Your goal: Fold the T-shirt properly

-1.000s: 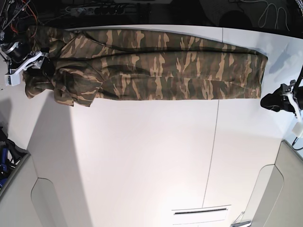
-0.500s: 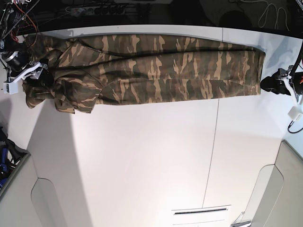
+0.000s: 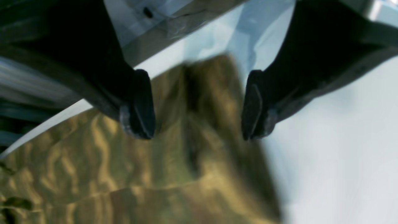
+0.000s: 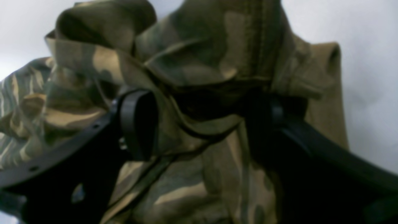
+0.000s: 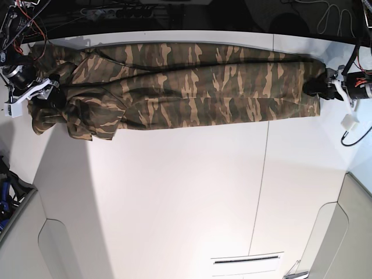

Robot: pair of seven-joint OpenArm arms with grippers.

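Base view | camouflage cloth T-shirt [image 5: 192,84] in long band | right fingers [image 4: 136,124] grip bunched fabric | left fingers [image 3: 140,105] spread

One T-shirt [image 5: 186,84], stretched across the upper part of the base frame. One white table [image 5: 174,197] beneath. Two grippers: left gripper [image 5: 317,88] at the right edge of that frame, right gripper [image 5: 49,93] at the left edge. Two dark fingers [image 3: 138,105] per gripper.

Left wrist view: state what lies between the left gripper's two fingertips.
In the left wrist view, the T-shirt edge lies in the gap of the open left gripper; neither fingertip visibly touches the cloth.
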